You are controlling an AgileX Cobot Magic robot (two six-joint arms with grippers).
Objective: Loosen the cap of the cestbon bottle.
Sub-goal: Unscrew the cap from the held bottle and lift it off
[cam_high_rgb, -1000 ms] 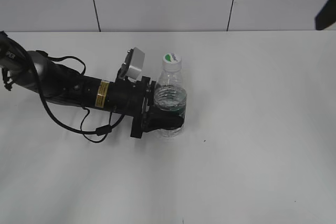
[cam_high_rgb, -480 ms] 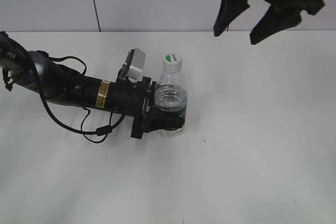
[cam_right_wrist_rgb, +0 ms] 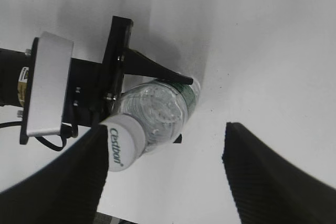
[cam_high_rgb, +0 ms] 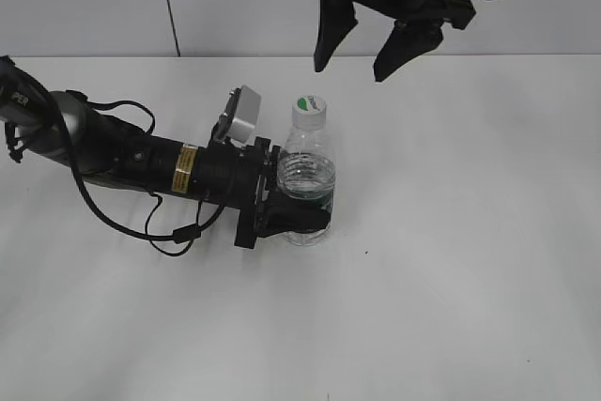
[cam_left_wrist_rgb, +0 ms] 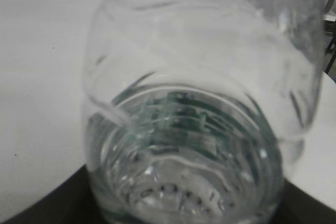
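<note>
Above cap (cam_high_rgb: pixel 307 107) — right tool (cam_high_rgb: pixel 355 52) agape.

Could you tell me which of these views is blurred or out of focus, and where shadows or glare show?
Left wrist view: the cestbon bottle fills the frame, soft and distorted through the clear plastic, with a small glare spot at top. Right wrist view: the cap is sharp, but the right hand fingers are dark blurs. Exterior view: even light, with only a faint shadow beneath the left hand.
</note>
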